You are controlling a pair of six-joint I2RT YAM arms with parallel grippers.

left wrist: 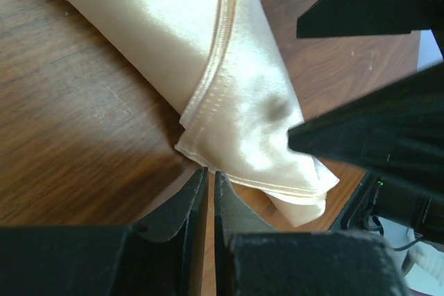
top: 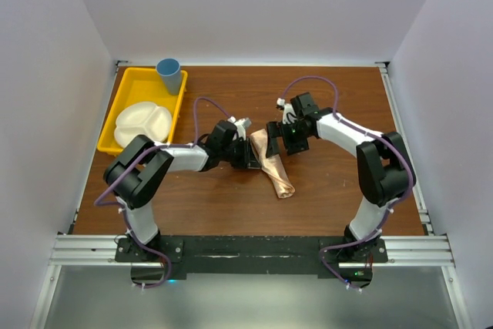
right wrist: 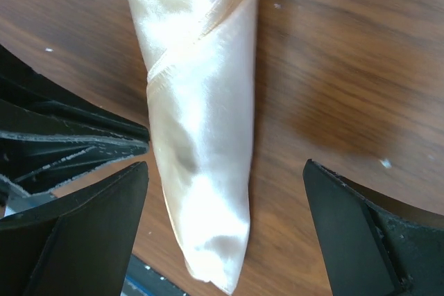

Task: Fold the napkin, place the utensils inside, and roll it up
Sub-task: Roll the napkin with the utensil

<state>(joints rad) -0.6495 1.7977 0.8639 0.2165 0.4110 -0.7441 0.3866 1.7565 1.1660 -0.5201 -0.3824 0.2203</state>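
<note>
Basically, the peach-orange satin cloth napkin [top: 276, 167] lies rolled into a tapered tube in the middle of the brown wooden table [top: 339, 198], between both arms. We see no slim silver metal fork; presumably it is wrapped inside. Our risk call: the outer hemmed flap sits loose, so a nudge from a finger could spring the roll open or let the fork slide out. The cloth is glossy, its hem spiralling round. The right gripper [right wrist: 225, 166] has jaws spread wide, straddling one end. The left gripper [left wrist: 208, 171] has jaws nearly together, empty, just beside the flap corner.
</note>
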